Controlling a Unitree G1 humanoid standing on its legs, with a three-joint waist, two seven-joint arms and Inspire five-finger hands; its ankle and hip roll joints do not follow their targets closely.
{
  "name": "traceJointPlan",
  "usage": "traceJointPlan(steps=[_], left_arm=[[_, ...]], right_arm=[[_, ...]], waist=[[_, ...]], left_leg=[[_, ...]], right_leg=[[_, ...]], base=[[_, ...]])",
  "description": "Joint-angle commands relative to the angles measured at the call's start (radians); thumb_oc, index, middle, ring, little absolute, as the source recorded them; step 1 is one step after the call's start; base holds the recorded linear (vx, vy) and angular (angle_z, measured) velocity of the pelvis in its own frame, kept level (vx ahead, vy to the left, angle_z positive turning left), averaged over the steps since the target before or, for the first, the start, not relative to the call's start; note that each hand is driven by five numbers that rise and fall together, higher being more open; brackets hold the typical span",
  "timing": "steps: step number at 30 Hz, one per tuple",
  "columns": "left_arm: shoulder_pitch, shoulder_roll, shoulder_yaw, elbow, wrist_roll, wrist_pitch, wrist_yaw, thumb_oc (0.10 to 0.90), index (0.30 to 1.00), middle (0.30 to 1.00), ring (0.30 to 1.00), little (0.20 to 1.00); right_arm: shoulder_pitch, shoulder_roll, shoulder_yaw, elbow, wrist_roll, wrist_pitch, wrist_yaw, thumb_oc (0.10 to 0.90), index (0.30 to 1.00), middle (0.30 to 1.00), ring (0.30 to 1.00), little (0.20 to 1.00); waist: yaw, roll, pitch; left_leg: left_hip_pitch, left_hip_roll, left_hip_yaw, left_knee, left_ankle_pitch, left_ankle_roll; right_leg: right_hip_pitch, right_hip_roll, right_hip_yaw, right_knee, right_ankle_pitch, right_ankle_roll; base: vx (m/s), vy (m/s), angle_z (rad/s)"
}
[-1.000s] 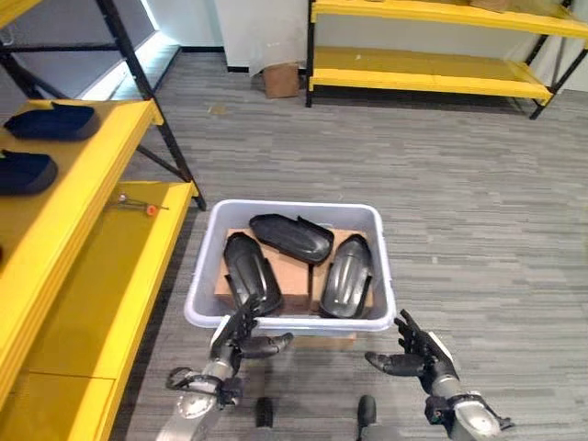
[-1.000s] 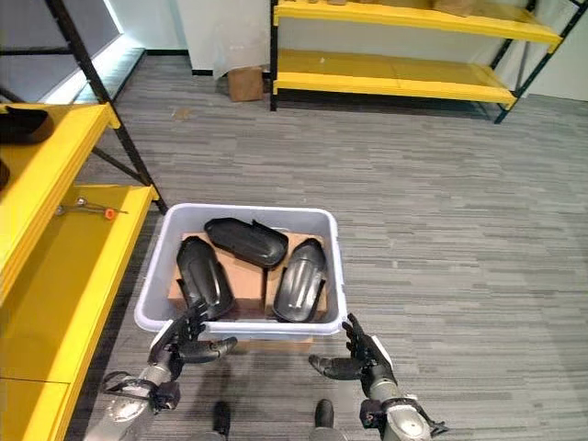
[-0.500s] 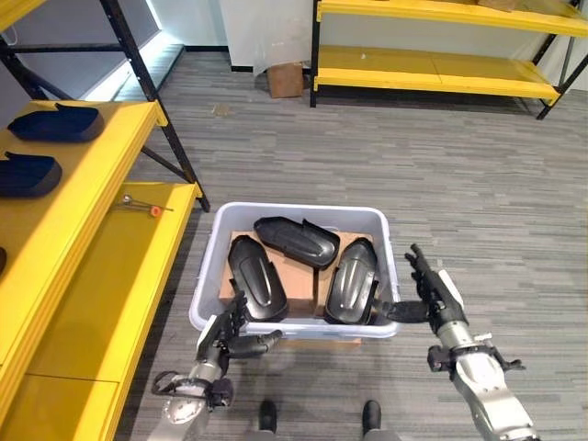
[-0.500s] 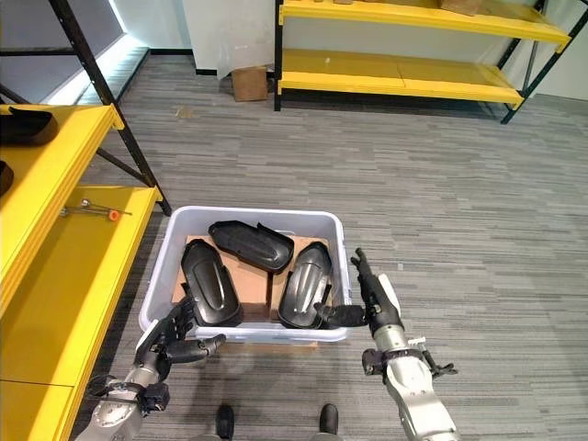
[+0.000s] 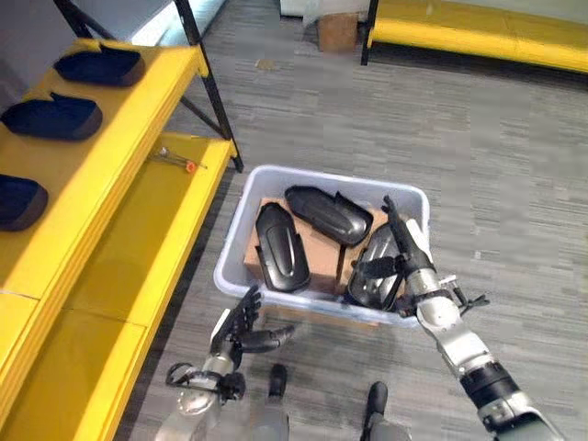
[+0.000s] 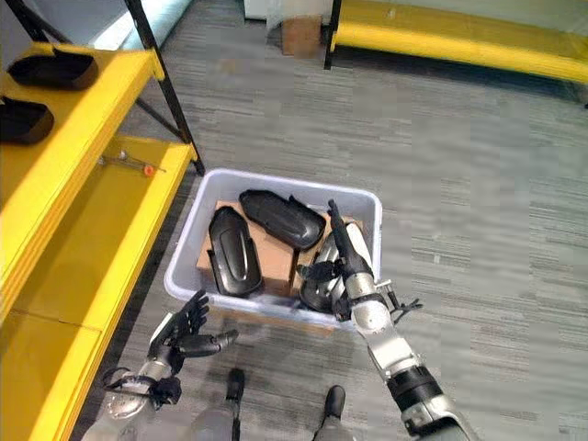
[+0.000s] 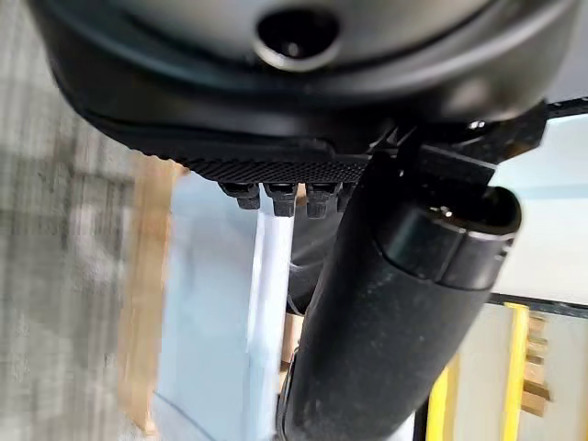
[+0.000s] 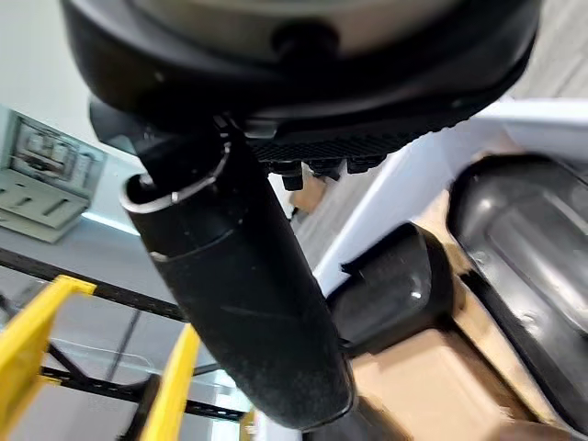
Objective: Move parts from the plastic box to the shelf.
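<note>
A pale grey plastic box [image 5: 313, 175] stands on the floor with three black shell-shaped parts in it: one at the left [image 5: 280, 261], one across the back [image 5: 326, 213], one at the right [image 5: 378, 272]. My right hand [image 5: 405, 246] reaches over the box's near right corner, open, fingers straight above the right part and thumb above it too. The same part [image 8: 395, 285] lies past my right thumb [image 8: 239, 303]. My left hand [image 5: 241, 327] hangs open in front of the box's near left corner, holding nothing. The yellow shelf [image 5: 129, 156] at the left bears three dark parts [image 5: 53, 115].
A small tool with an orange tip [image 5: 175, 161] lies on the shelf's lower board. Brown cardboard [image 5: 317, 250] lines the box's bottom. A cardboard carton [image 5: 337, 30] and a second yellow shelf [image 5: 487, 32] stand at the back. Grey floor lies open to the right.
The camera has shifted. My right hand has risen from beside the box's right wall to over its near right corner, above the right part. My left hand stays low by the box's front.
</note>
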Motion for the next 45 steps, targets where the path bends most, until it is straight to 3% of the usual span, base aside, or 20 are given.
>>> traceJointPlan(steps=[1,19,22,45], left_arm=[[-0.03,0.028,0.016,-0.101,-0.027,-0.101,0.008,0.9,1.0,1.0,1.0,1.0],[-0.051,0.041,-0.007,-0.122,-0.058,-0.146,0.073,0.9,1.0,1.0,1.0,1.0],[-0.057,0.043,-0.012,-0.124,-0.057,-0.154,0.087,0.9,1.0,1.0,1.0,1.0],[-0.099,0.039,-0.055,-0.122,-0.056,-0.164,0.133,0.9,1.0,1.0,1.0,1.0]], right_arm=[[-0.086,-0.007,-0.023,-0.072,-0.022,-0.052,-0.065,0.9,1.0,1.0,1.0,1.0],[-0.175,0.002,-0.045,0.104,-0.155,0.004,-0.242,0.9,1.0,1.0,1.0,1.0],[-0.201,-0.015,-0.043,0.13,-0.259,0.042,-0.296,0.9,1.0,1.0,1.0,1.0],[-0.187,0.047,0.016,0.18,-0.254,0.053,-0.322,0.9,1.0,1.0,1.0,1.0]], waist=[[0.005,-0.026,-0.027],[0.015,0.041,0.069],[0.019,0.052,0.084],[0.016,0.06,0.122]], left_leg=[[-0.012,0.024,0.034,0.063,-0.065,0.033],[-0.093,0.019,0.008,0.101,-0.05,0.034],[-0.108,0.018,0.004,0.103,-0.047,0.034],[-0.16,0.012,-0.001,0.132,-0.05,0.037]], right_leg=[[0.025,-0.085,-0.001,0.103,-0.071,0.031],[-0.059,-0.102,-0.005,0.165,-0.074,0.025],[-0.075,-0.105,-0.006,0.172,-0.072,0.024],[-0.113,-0.114,-0.016,0.186,-0.069,0.023]], base=[[-0.1,0.019,0.09],[-0.05,0.012,0.03],[-0.04,0.004,0.03],[0.0,0.001,0.0]])
